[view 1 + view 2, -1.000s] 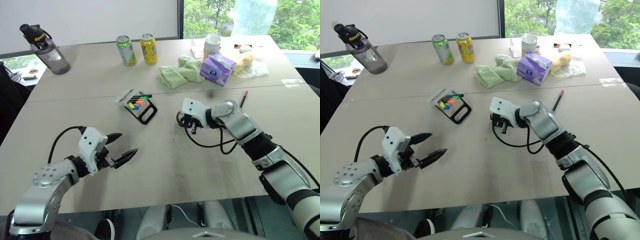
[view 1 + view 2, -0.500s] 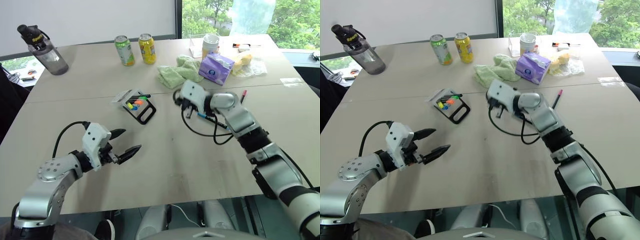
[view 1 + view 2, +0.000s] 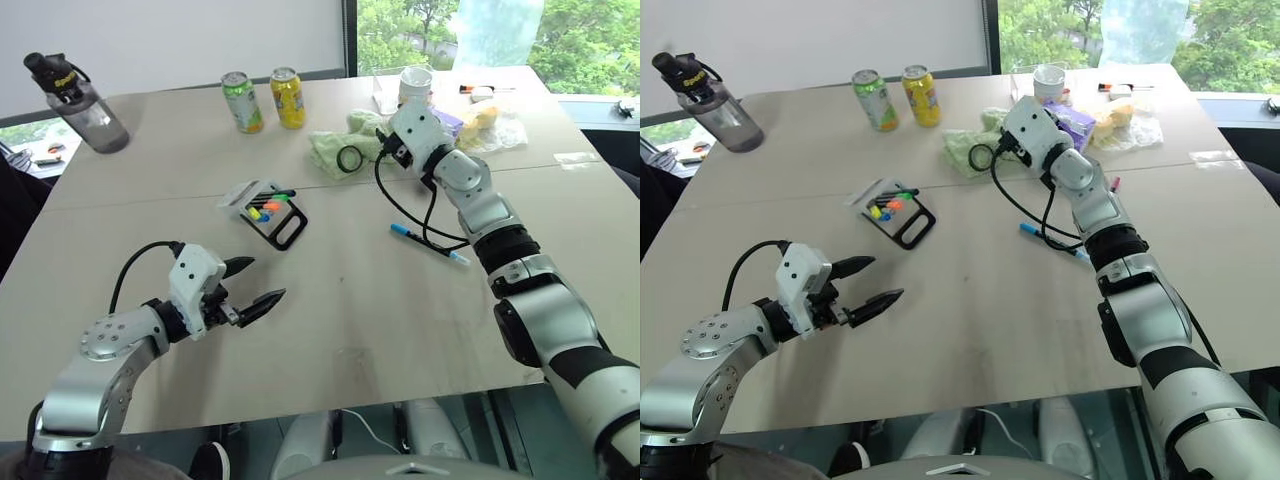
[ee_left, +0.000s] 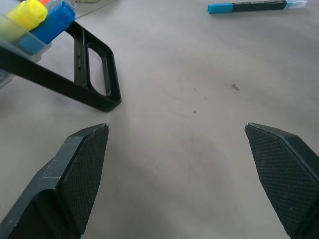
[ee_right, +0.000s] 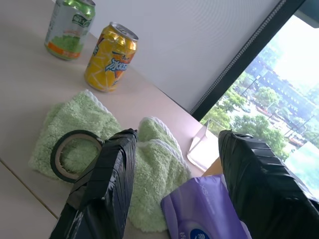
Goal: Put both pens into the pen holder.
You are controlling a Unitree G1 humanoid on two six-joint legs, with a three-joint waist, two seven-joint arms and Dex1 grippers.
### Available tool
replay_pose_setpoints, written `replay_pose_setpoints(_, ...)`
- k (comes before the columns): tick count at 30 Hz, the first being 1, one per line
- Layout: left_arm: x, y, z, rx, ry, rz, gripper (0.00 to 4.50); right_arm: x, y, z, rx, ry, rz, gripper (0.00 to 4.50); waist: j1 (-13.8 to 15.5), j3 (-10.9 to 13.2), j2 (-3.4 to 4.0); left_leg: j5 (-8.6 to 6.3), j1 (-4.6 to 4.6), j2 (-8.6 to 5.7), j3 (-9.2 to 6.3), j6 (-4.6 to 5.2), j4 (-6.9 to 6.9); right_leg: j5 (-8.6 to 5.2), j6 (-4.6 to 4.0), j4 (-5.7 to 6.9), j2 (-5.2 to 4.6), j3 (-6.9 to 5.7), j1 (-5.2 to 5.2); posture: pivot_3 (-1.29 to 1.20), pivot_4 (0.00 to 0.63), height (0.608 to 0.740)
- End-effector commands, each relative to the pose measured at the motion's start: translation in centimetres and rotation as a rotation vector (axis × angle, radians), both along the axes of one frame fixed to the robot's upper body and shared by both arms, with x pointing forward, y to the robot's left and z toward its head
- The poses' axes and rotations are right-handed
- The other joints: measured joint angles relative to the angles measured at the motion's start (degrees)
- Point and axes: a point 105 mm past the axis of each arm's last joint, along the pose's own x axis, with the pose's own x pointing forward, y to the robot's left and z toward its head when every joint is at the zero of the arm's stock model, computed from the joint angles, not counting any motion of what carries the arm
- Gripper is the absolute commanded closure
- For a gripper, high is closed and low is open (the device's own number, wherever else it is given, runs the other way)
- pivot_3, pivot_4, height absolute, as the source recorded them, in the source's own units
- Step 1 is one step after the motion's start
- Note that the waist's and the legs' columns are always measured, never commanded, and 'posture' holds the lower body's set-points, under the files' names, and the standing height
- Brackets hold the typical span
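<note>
Bright daylight coming in from the window point(image 3: 500, 30) at the back, soft faint shadows on the table point(image 3: 380, 320), pictures mostly sharp, window view washed out

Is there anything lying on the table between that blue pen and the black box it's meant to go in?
Nothing visible does. The bright blue pen lies flat on bare tabletop, and the stretch between it and the black open-frame pen holder is plain table surface. The right arm's black cable hangs beside the pen, on the side away from the holder.
</note>
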Motion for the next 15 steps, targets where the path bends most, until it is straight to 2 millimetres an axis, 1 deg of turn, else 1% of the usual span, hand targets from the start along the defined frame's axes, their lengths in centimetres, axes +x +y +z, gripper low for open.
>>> replay_pose_setpoints(1,0.0,0.0,0.5,0.015,-0.027,-0.001,0.00,-0.5,0.0,1.0,0.035,-0.028,0.028,1.70,-0.17,0.00,0.00,0.00,0.01,0.01,0.05,0.00,-0.01,0.00,0.00,0.01,0.02,0.05,-0.01,0.00,0.150,0.740)
replay_pose_setpoints(3,0.0,-0.1,0.5,0.014,-0.026,-0.004,0.00,-0.6,-0.2,0.7,0.037,-0.015,0.028,1.70,-0.19,0.00,0.00,0.00,0.03,0.04,0.08,0.00,-0.02,0.00,0.00,0.02,0.04,0.13,-0.01,0.00,0.150,0.740)
replay_pose_setpoints(6,0.2,-0.2,0.7,0.015,-0.028,-0.015,0.00,-1.2,-0.9,-0.8,0.036,0.093,0.076,1.70,-0.01,0.00,0.00,0.00,0.00,0.05,0.12,0.00,-0.01,0.00,0.00,0.04,0.05,0.25,-0.06,0.00,0.150,0.740)
replay_pose_setpoints(8,0.3,-0.3,0.7,0.017,-0.028,-0.022,0.00,-2.7,-1.4,-2.5,0.007,0.205,0.165,1.70,0.21,0.00,0.00,0.00,-0.02,0.05,0.12,0.00,0.00,0.00,0.00,0.04,0.05,0.30,-0.06,0.00,0.150,0.740)
replay_pose_setpoints(10,0.3,-0.3,0.7,0.019,-0.028,-0.031,0.00,-4.4,-2.1,-3.4,0.013,0.311,0.245,1.70,0.59,0.00,0.00,-0.01,-0.06,0.05,0.06,0.01,0.02,0.00,0.00,0.02,0.03,0.27,-0.06,0.00,0.150,0.740)
replay_pose_setpoints(13,0.2,-0.9,0.7,-0.002,-0.024,-0.065,0.00,-7.0,-4.6,-4.3,0.016,0.417,0.269,1.70,0.77,0.00,0.00,-0.01,-0.10,0.05,0.07,0.02,0.03,0.00,0.00,0.01,0.02,0.29,-0.07,0.00,0.150,0.740)
replay_pose_setpoints(15,-0.3,-1.9,1.0,-0.058,-0.008,-0.124,0.00,-8.3,-6.5,-4.8,0.029,0.471,0.250,1.70,1.00,0.00,0.00,-0.01,-0.10,0.06,0.07,0.02,0.03,0.00,0.00,0.01,0.02,0.31,-0.08,0.00,0.150,0.740)
